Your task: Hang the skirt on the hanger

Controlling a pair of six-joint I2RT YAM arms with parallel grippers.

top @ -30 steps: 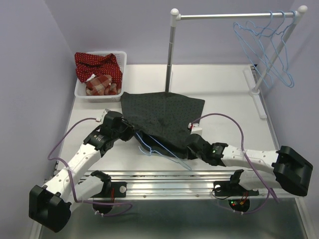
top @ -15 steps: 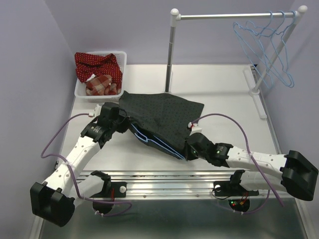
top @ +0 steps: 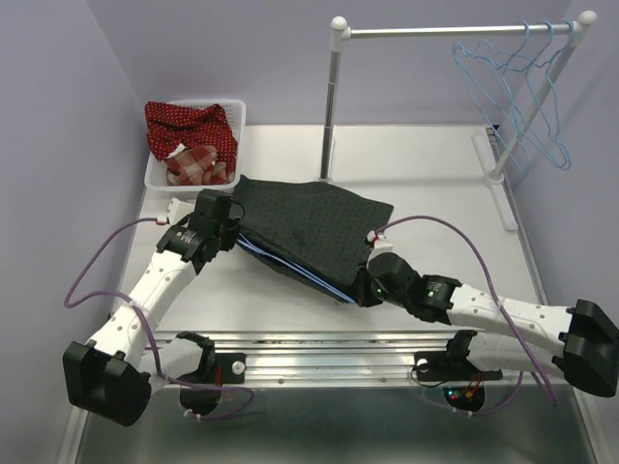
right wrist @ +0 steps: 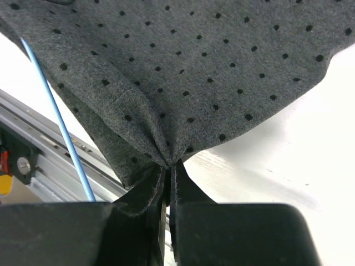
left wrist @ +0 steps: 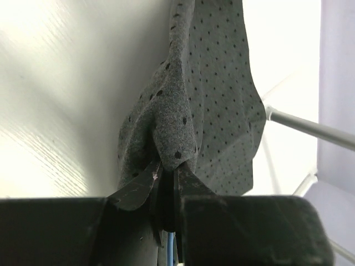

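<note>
- Holds the skirt stretched over the table, between the basket and the right arm, near edge apparently raised off the surface.
- Pinches a bunched fold at the skirt's left end with the left gripper, pressed together on the cloth; a strand of light-blue wire shows low between the fingers.
- Pinches the near right corner likewise with the right gripper, clamped tight on gathered fabric.
- Compared with one second ago: has carried the left gripper toward the far left and pulled the slack near edge into a straight line.
- Has drawn in the hanger: then lying partly exposed on the table in front of the cloth, with loops of wire in plain sight; now reduced to a thin blue line running just along the near edge, hook not visible.
- Suggests, as a judgement, that the wire now sits within or beneath the skirt, so the fitting step looks well advanced; cannot tell from these views whether inside the waist or merely underneath.
- Probably leaves lifting toward the rail, where spare hangers hang.
- Shows no readable brand, label or writing in any view.
</note>
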